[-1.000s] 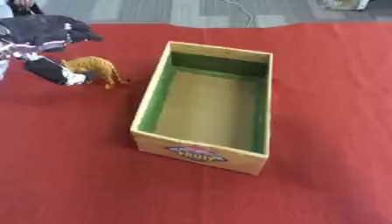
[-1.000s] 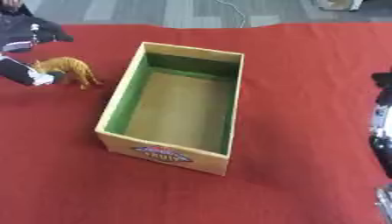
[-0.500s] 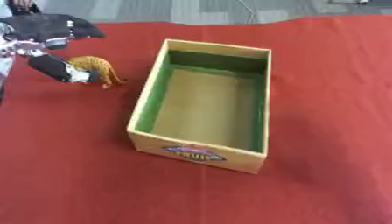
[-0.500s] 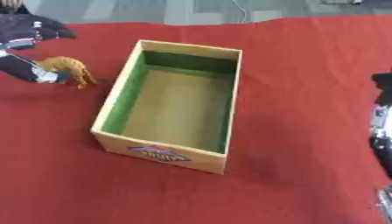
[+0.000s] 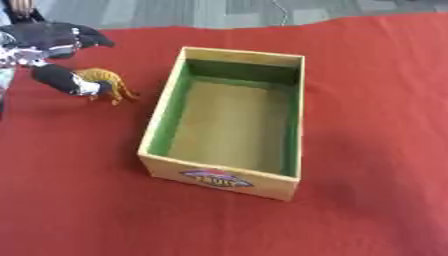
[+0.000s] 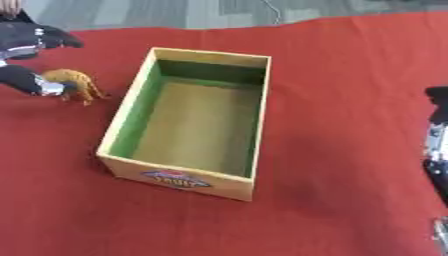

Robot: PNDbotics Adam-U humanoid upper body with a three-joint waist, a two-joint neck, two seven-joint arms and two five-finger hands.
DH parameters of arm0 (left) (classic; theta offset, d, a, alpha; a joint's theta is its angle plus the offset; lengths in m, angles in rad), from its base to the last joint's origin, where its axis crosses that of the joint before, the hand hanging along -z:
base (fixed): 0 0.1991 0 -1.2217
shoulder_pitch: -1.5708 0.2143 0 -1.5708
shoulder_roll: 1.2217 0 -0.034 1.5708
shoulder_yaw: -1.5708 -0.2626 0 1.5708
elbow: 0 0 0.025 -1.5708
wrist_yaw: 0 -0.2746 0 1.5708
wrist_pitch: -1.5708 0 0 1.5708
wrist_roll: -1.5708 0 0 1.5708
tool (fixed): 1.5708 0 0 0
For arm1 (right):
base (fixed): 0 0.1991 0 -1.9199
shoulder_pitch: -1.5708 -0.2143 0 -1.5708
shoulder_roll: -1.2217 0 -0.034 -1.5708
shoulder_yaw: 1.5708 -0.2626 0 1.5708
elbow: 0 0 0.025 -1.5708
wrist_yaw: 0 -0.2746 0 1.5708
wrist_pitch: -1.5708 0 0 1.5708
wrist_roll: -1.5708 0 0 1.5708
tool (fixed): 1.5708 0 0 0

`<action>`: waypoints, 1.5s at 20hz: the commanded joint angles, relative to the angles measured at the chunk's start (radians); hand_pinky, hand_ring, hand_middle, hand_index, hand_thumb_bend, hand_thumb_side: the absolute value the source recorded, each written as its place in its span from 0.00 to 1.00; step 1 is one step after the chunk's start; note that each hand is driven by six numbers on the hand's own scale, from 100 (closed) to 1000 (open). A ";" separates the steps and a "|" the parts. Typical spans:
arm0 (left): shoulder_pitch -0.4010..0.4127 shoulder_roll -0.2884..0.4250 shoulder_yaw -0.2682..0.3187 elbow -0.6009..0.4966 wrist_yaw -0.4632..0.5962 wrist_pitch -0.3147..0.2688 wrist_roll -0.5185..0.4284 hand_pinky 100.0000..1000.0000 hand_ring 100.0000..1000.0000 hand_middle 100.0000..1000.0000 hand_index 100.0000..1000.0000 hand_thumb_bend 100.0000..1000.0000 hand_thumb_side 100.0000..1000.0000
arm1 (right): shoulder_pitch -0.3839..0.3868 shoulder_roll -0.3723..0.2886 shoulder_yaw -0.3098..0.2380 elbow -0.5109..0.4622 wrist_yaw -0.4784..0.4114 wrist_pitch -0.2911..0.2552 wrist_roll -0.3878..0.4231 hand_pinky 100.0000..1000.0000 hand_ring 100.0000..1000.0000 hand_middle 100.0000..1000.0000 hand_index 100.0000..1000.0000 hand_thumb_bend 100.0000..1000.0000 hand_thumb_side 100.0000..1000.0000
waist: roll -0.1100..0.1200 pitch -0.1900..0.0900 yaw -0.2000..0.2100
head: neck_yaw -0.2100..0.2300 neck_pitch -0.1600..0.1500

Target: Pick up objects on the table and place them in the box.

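Nearest, counter (image 5: 367,165): covered in red cloth.
Box (image 5: 229,121): open-topped, green inner walls, tan floor, printed label on near wall; nothing inside.
Right robot hand (image 6: 435,135): black, at the right edge of the right eye view; fingers impossible to make out.
Toy animal (image 5: 108,83): orange-brown, standing left of box, apart from it.
Left robot hand (image 5: 52,55): at far left, thumb and fingers spread wide, thumb tip touching toy.

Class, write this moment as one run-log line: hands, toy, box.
left robot hand: at orange toy animal, grasp unclear | right robot hand: idle at right edge | box: empty, open | toy: left of box on red cloth
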 commanded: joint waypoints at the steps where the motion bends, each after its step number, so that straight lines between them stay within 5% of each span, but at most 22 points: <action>1: -0.024 0.046 0.020 0.005 -0.007 -0.050 -0.066 1.00 1.00 0.87 1.00 0.33 0.76 | -0.009 -0.019 -0.001 -0.009 0.008 -0.001 0.005 0.85 0.59 0.42 0.79 0.00 0.43 | 0.000 -0.016 -0.002 | 0.009 -0.015; 15: -0.017 0.060 0.042 0.045 -0.043 -0.036 -0.089 1.00 0.98 0.85 1.00 0.26 0.67 | -0.018 -0.009 0.009 -0.009 0.023 0.004 0.006 0.85 0.59 0.42 0.79 0.00 0.42 | 0.002 0.006 -0.010 | 0.021 -0.028; 30: -0.007 0.057 0.044 0.072 -0.157 0.002 -0.023 0.96 0.89 0.69 0.96 0.17 0.51 | -0.022 0.001 0.012 -0.009 0.021 0.003 0.005 0.85 0.59 0.42 0.79 0.00 0.40 | 0.003 0.017 -0.024 | 0.038 -0.035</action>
